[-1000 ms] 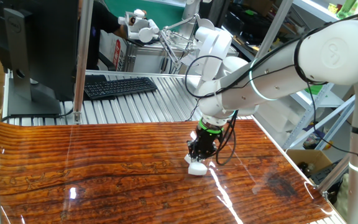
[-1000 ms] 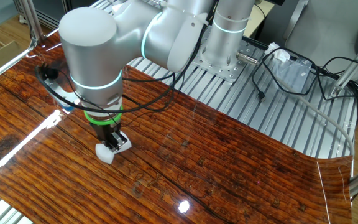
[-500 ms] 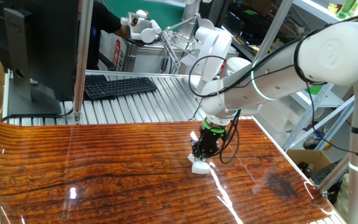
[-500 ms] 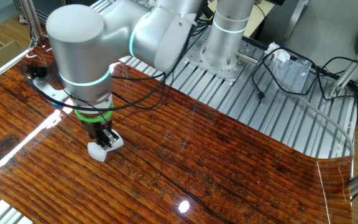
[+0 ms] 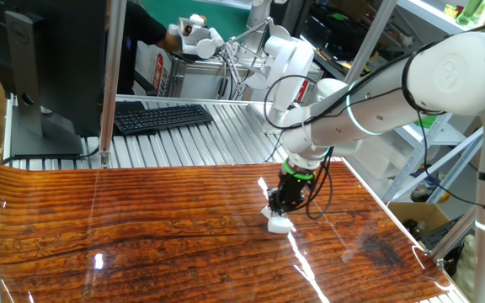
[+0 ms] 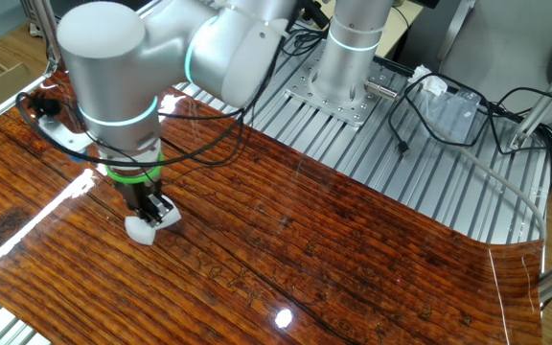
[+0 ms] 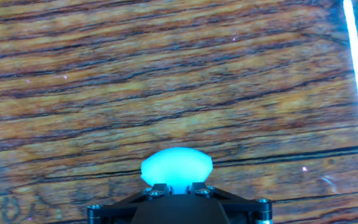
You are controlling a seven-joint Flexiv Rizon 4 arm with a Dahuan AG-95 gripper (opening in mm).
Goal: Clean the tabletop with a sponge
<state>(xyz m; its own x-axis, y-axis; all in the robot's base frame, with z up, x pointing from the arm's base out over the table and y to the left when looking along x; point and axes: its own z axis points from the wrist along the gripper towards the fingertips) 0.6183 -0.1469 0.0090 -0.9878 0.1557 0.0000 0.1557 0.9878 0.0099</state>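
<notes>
Gripper: points straight down from the white arm; jaws pinch the sponge, narrow gap between them; seen too in the other fixed view
Sponge: small white block clamped at the fingertips, its underside pressed on the tabletop; in the hand view it bulges out pale, tinted cyan
Tabletop: glossy reddish-brown wood grain with dark wavy streaks; bright light streak just beside the sponge; sponge sits toward the side nearest the arm's base
Keyboard: black, on the ribbed metal surface beyond the wood, well apart from the gripper
</notes>
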